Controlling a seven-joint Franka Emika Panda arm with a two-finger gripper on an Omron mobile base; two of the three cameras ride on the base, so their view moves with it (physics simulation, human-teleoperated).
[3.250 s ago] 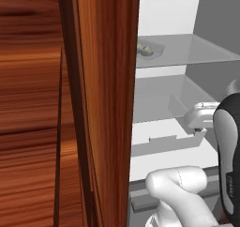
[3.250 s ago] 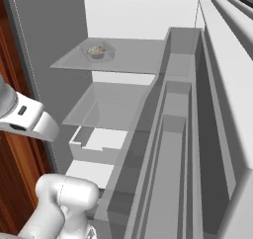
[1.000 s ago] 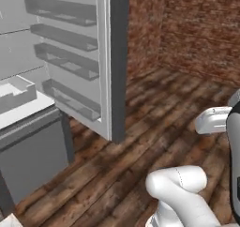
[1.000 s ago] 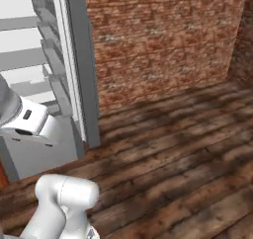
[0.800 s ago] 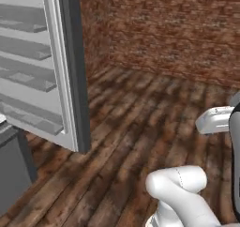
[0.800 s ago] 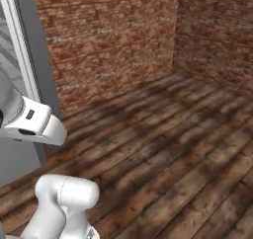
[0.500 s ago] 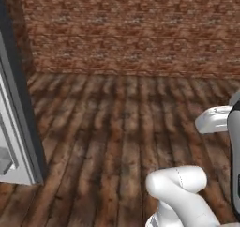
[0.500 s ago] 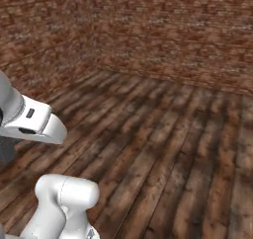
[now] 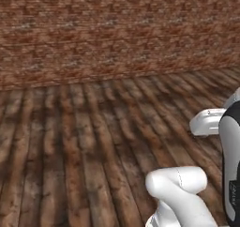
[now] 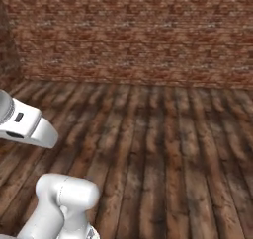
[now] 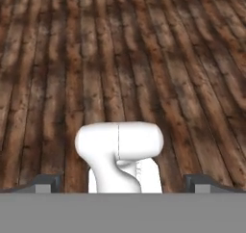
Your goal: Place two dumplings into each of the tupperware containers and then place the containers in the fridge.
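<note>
Gripper fingertips are standing wide apart, empty, facing dark wooden plank floor; without task items visible, the base is risking overshoot.

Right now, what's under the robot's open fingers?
Under the open gripper lies the dark wooden floor, its planks running away from the hand. Nothing sits between the fingertips. The robot's own white body covers the boards directly below.

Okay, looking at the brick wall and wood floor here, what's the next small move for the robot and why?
Probably keep turning the base until the counter or fridge comes into view. Both base views face a brick wall over a plank floor, with nothing to pick up. The hand is open and empty, pointing down at the floor, so there is nothing to grasp here.
</note>
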